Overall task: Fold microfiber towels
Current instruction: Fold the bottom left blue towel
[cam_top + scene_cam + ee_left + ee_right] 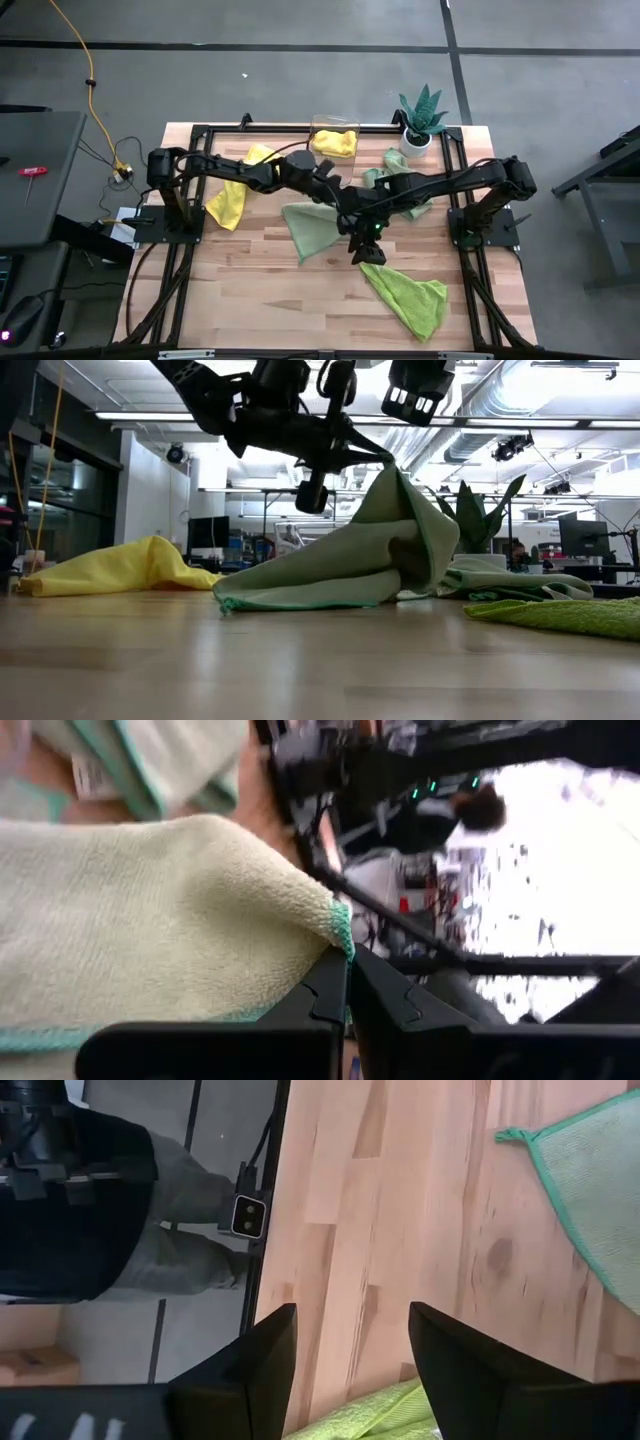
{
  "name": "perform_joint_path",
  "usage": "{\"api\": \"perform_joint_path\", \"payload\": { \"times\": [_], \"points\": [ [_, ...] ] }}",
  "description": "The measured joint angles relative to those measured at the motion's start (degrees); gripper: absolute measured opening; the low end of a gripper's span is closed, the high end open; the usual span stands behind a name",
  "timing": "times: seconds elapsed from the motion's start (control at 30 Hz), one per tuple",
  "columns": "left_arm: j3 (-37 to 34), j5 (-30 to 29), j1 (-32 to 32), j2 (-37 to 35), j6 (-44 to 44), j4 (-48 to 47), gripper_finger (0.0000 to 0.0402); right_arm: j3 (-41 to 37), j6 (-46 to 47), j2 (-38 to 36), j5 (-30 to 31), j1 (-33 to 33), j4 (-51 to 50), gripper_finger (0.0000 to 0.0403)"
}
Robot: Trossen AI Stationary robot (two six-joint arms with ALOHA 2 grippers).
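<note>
Mint towel (pixel 312 228) mid-table — my left gripper (pixel 348 982) pinches its lifted corner; right gripper (pixel 350 1365), spread and empty, hovers just beside it, toward the table's front edge.

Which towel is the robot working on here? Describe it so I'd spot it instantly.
On the wooden table, look at the centre, where both arms meet. The pale mint green microfiber towel lies there, one corner pinched up by the shut left gripper. Unlike its neighbours, it is partly lifted.
</note>
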Motion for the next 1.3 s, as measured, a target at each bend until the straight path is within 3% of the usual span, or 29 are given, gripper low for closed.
{"api": "perform_joint_path", "payload": {
  "times": [0.23, 0.6, 0.87, 1.1, 1.3],
  "points": [
    [0.0, -7.8, 0.8, -0.2, -2.2, 1.4, 0.0000, -0.1, 3.3, 0.0, -4.0, 0.0, -0.7, 0.0186],
    [0.0, -19.2, 1.0, -0.1, -11.1, 14.1, 0.0000, -0.1, 8.6, 0.0, -11.1, 0.3, -4.7, 0.0186],
    [0.0, -21.4, 1.9, 0.0, -20.4, 28.6, 0.0000, -0.9, 9.2, 0.1, -11.5, 1.7, -8.6, 0.0186],
    [0.0, -18.0, 3.6, 0.0, -20.2, 33.8, 0.0000, -1.0, 7.5, 0.1, -11.0, 3.0, -8.3, 0.0186],
    [0.0, -7.4, 4.5, 0.0, -13.3, 33.7, 0.0000, -1.0, 5.2, -0.8, -7.0, 3.0, -10.0, 0.0186]
  ]
}}
